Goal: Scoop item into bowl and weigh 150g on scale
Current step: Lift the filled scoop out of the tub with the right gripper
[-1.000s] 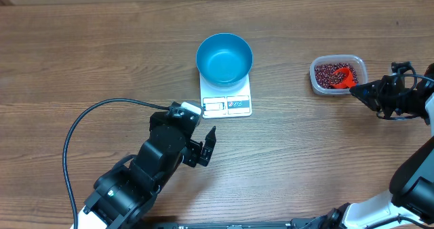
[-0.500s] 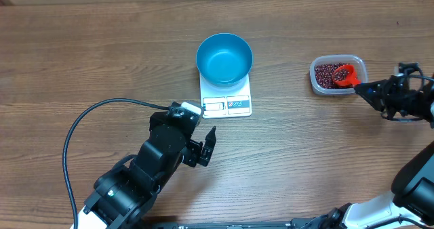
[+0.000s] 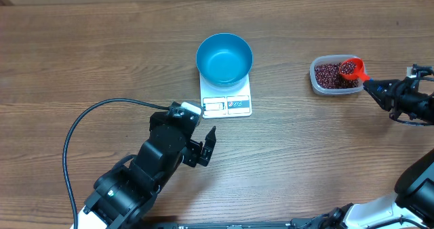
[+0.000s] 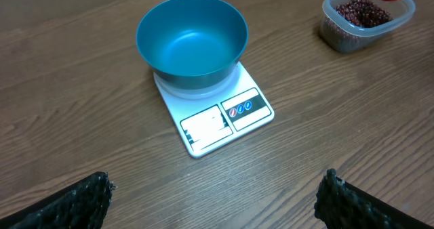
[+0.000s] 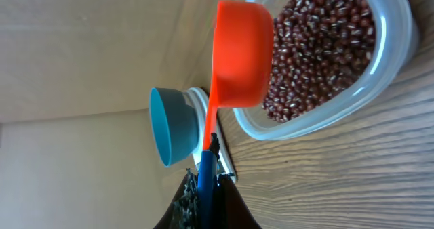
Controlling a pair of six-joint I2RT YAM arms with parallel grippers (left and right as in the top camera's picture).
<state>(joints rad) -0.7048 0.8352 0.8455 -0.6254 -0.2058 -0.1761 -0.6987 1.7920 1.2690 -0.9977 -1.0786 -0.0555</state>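
overhead, scoop: The red scoop [image 3: 352,69] has lifted out of the beans [image 3: 327,74]. It now sits above the right end of the clear tub [image 3: 332,91], at the right of the frame. A second ago it lay lower, dug into the pile. It carries a load of beans.
overhead, right gripper: The right gripper [image 3: 371,87] is clamped on the scoop handle and has drawn back toward the right edge.
overhead, left gripper: The left gripper [image 3: 207,145] is spread wide and empty at lower centre. It has not moved.
overhead, bowl and scale: The blue bowl [image 3: 224,58] stands on the white scale [image 3: 227,106] at upper centre. The bowl is empty, and neither has moved.
left wrist, view: The fingers [image 4: 78,200] sit at the two lower corners, well apart. The bowl is at upper centre and holds nothing. The scale display is too small to read.
right wrist, view: The scoop cup hangs over the tub at upper centre. Its contents are hidden from this angle. The bowl shows at left centre.
task meaning: The first scoop looks loaded and nothing has been weighed yet. The likely next move is a level carry left to the bowl, since tilting the scoop could spill beans.
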